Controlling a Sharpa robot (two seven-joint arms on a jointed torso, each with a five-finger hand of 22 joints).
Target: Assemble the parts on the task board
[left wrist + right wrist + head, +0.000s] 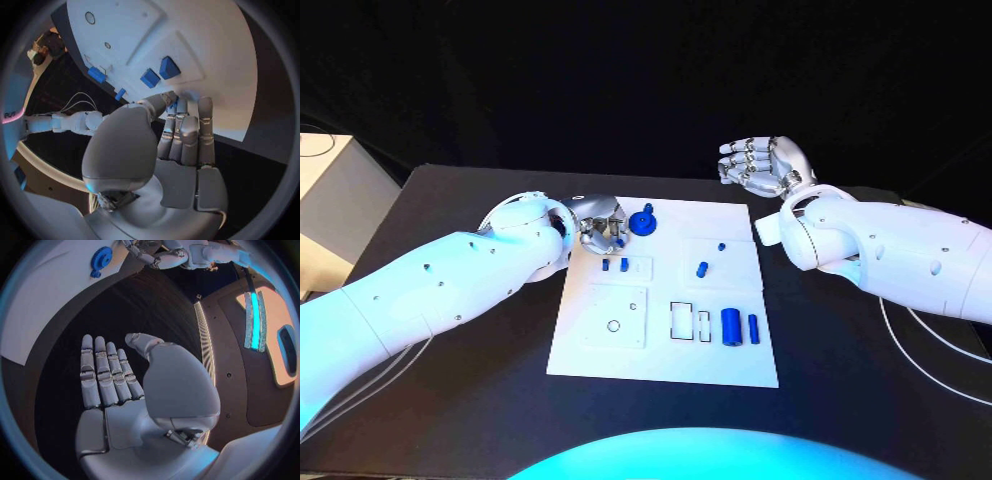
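Note:
The white task board (661, 345) lies in the middle of the black table. My left hand (599, 235) is over its far left corner, where thumb and fingertips pinch a small blue piece (643, 221). In the left wrist view a sliver of blue shows between the thumb tip and the fingers (187, 130). A blue gear (100, 260) is in the right wrist view. Small blue pegs (615, 265) (702, 268) and two larger blue cylinders (740, 326) rest on the board. My right hand (762, 165) is raised beyond the far right corner, fingers straight and empty (103, 375).
Empty slots (682, 318) and a round hole (615, 326) are in the board's near half. A pale cabinet (329, 195) stands off the table's left edge. Thin cables (920, 340) run across the table under the right arm.

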